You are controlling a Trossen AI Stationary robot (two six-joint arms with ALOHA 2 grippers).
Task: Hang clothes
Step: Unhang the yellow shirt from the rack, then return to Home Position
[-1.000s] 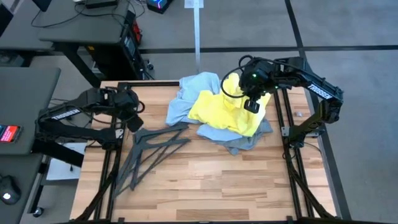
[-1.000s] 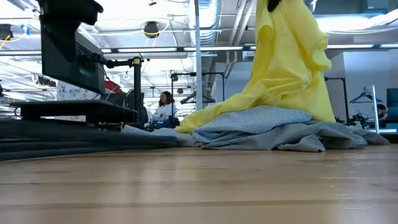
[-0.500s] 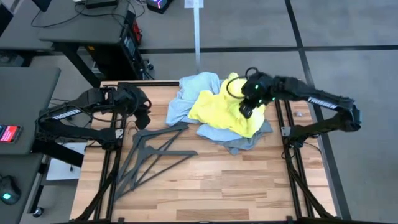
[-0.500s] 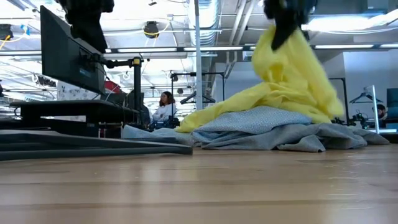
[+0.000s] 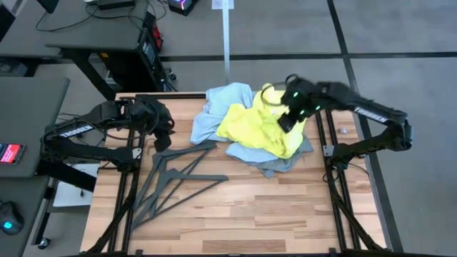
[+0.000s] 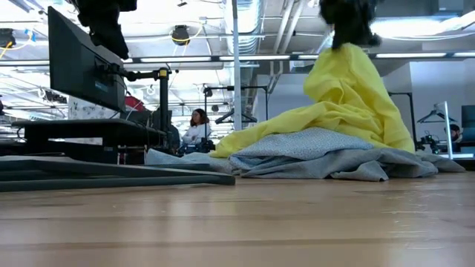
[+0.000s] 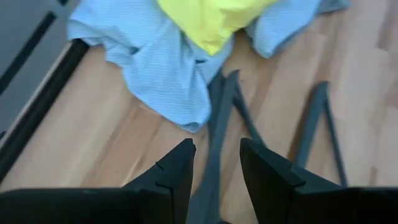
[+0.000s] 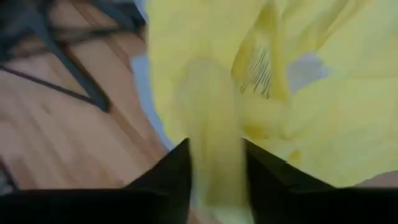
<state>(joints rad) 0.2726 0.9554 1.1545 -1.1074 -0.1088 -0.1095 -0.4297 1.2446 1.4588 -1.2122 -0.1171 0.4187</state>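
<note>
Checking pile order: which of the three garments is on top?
The neon-yellow T-shirt. It drapes over the pale blue shirt and grey T-shirt, both crumpled on the table, and peaks up under the right gripper.

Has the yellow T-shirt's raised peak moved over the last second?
Yes. In the low view the yellow T-shirt peak, under the right gripper, has sunk toward the grey garment below.

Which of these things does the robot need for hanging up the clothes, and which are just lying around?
For the job:
- bright neon-yellow T-shirt
- pale blue collared shirt
- grey T-shirt, mostly under the yellow one
- dark grey triangular hangers

Just lying about:
- black desk beyond the table
- red-screened phone
</note>
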